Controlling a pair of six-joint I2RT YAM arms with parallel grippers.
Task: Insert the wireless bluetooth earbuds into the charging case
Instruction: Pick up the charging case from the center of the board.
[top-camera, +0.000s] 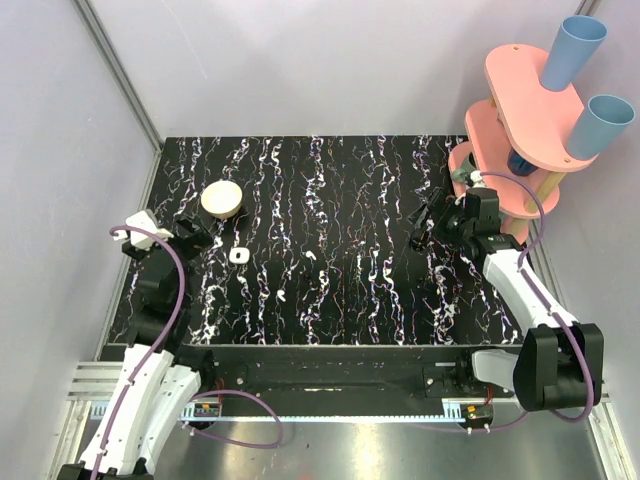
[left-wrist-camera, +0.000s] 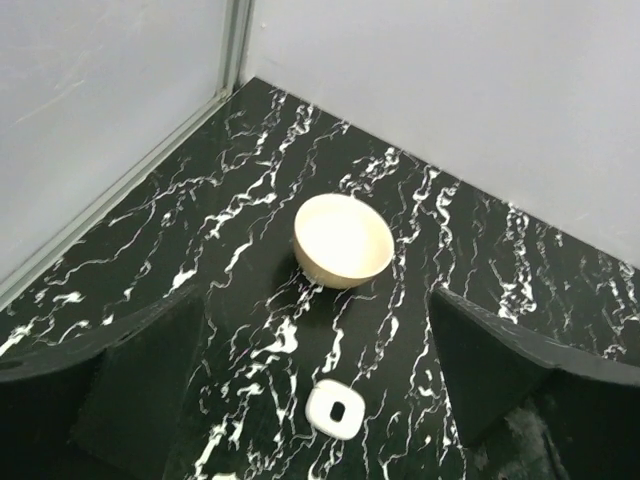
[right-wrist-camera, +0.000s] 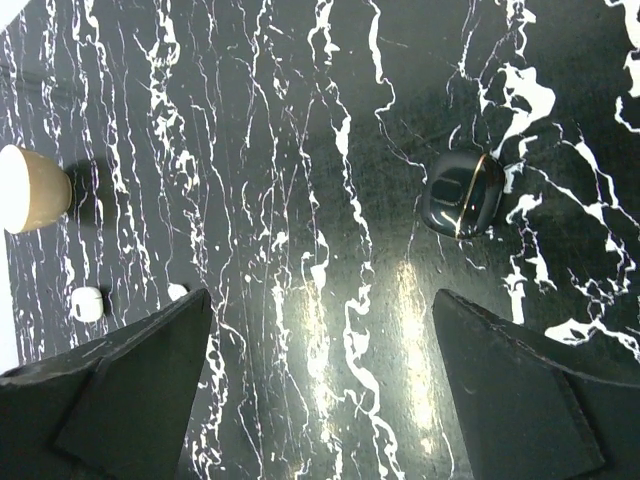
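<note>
Left fingers spread wide, empty, white earbud just ahead, cream bowl beyond, right fingers likewise spread.

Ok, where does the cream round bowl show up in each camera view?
Top external: cream round bowl left of centre, above mid-height.
Left wrist: about the centre of the picture.
Right wrist: cut off at the left edge, above mid-height.
Shared landmark: the small white squarish piece with a dark slot, lying near the bowl in all three.
</note>
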